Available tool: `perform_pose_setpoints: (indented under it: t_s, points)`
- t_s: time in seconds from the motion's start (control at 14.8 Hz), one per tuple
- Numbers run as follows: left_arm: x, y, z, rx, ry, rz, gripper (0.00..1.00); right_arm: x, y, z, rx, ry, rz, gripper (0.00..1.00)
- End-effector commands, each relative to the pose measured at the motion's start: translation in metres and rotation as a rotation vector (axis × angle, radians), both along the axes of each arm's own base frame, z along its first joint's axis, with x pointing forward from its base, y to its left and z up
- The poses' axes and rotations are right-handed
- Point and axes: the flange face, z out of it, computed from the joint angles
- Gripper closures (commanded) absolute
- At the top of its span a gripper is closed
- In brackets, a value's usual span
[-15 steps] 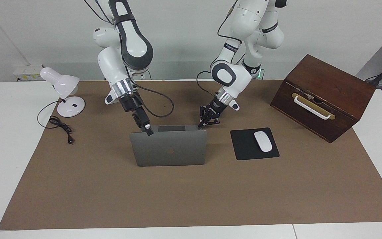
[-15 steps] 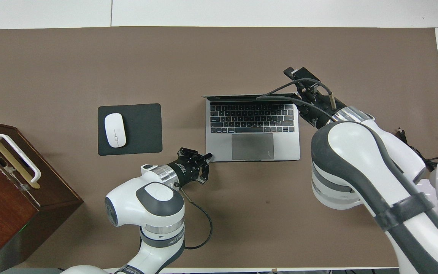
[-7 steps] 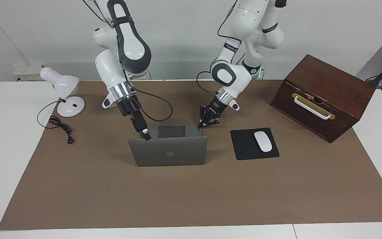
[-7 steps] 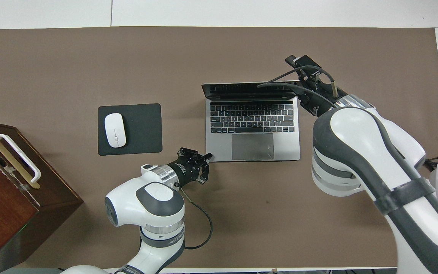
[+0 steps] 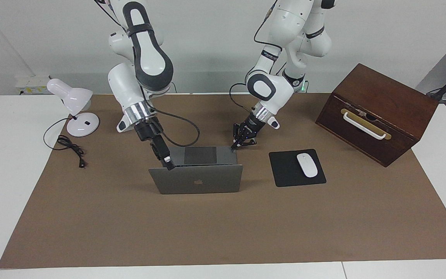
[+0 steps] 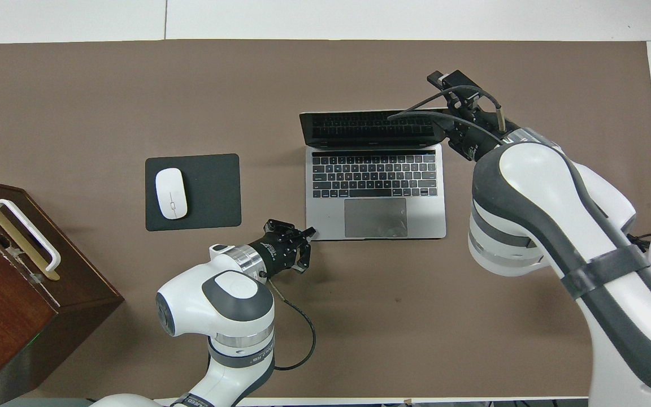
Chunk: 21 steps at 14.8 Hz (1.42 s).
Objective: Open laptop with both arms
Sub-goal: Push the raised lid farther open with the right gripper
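Note:
The silver-grey laptop (image 5: 198, 180) (image 6: 376, 186) stands open in the middle of the brown mat, its lid with the apple logo leaning back away from the robots. My right gripper (image 5: 168, 162) (image 6: 444, 79) is open at the lid's top corner toward the right arm's end, one finger against the edge. My left gripper (image 5: 234, 146) (image 6: 309, 232) is shut, its tip pressed down on the keyboard deck's corner nearest the robots at the left arm's end. Keyboard and trackpad show fully in the overhead view.
A black mouse pad (image 5: 283, 170) with a white mouse (image 5: 307, 165) lies beside the laptop toward the left arm's end. A dark wooden box (image 5: 376, 112) stands at that end. A white desk lamp (image 5: 74, 104) and its cable (image 5: 70, 149) sit at the right arm's end.
The lid has swung further back, away from the robots, and my right gripper has followed its top corner down and outward. The left gripper has stayed on the deck corner.

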Motion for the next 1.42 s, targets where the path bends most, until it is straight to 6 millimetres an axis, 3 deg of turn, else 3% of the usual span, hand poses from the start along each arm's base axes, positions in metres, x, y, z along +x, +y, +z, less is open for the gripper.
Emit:
perform_pose_setpoints:
  t_s: [0.0, 0.34, 0.81, 1.01, 1.35]
  points:
    - [0.003, -0.002, -0.010, 0.019, -0.001, 0.010, 1.00, 0.015, -0.003, 0.005, -0.012, -0.031, 0.025, 0.00]
    - [0.004, -0.002, -0.010, 0.019, -0.002, 0.011, 1.00, 0.000, 0.015, 0.009, 0.003, -0.019, 0.040, 0.00]
    - [0.004, -0.002, -0.010, 0.019, -0.002, 0.011, 1.00, -0.026, 0.021, 0.023, 0.021, -0.019, 0.054, 0.00]
    - [0.004, -0.002, -0.010, 0.019, -0.003, 0.010, 1.00, -0.046, 0.027, 0.032, 0.024, -0.022, 0.078, 0.00]
    - [0.006, -0.001, -0.008, 0.020, -0.006, 0.013, 1.00, -0.070, 0.037, 0.065, 0.041, -0.074, 0.105, 0.00]
